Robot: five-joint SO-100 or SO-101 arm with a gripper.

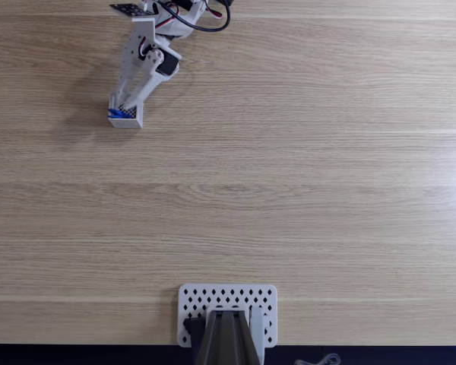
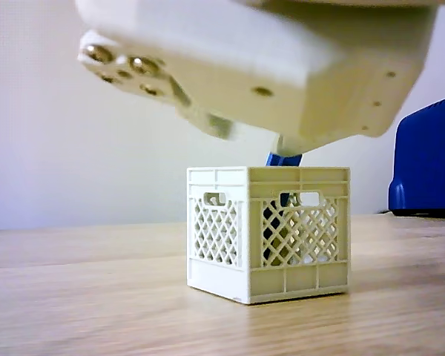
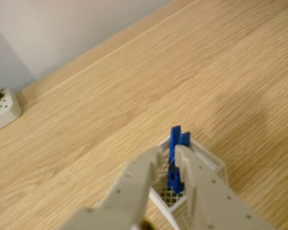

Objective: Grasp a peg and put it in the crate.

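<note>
In the fixed view, looking straight down, the white arm (image 1: 148,53) reaches from the top edge toward the upper left of the frame, and its gripper (image 1: 124,106) ends right over the crate (image 1: 126,118), a small white box on the wooden table (image 1: 289,190). A bit of blue, the peg (image 1: 118,113), shows inside the crate's left part, directly under the fingertips. At the bottom centre of the frame lies a white perforated plate (image 1: 228,300) with a dark mount (image 1: 224,342) on it, well apart from the crate. In the other view, low at table height, the crate (image 2: 268,233) stands in the centre of the frame with lattice walls, and the white gripper body (image 2: 267,67) fills the upper part above it. The peg (image 2: 282,159) pokes up past the crate's top rim, its upper end meeting the underside of the gripper; more blue shows faintly through the lattice. A dark blue object (image 2: 426,159) sits at the right edge. In the wrist view, the 2 fingers (image 3: 144,177) enter from the bottom, and the gripper (image 3: 169,152) is nearly shut and empty; the peg (image 3: 175,160) stands nearly upright beyond them, its lower end down inside the crate (image 3: 206,160) over the mesh floor, its top above the fingertips. The perforated plate (image 3: 2,110) shows at the left edge.
</note>
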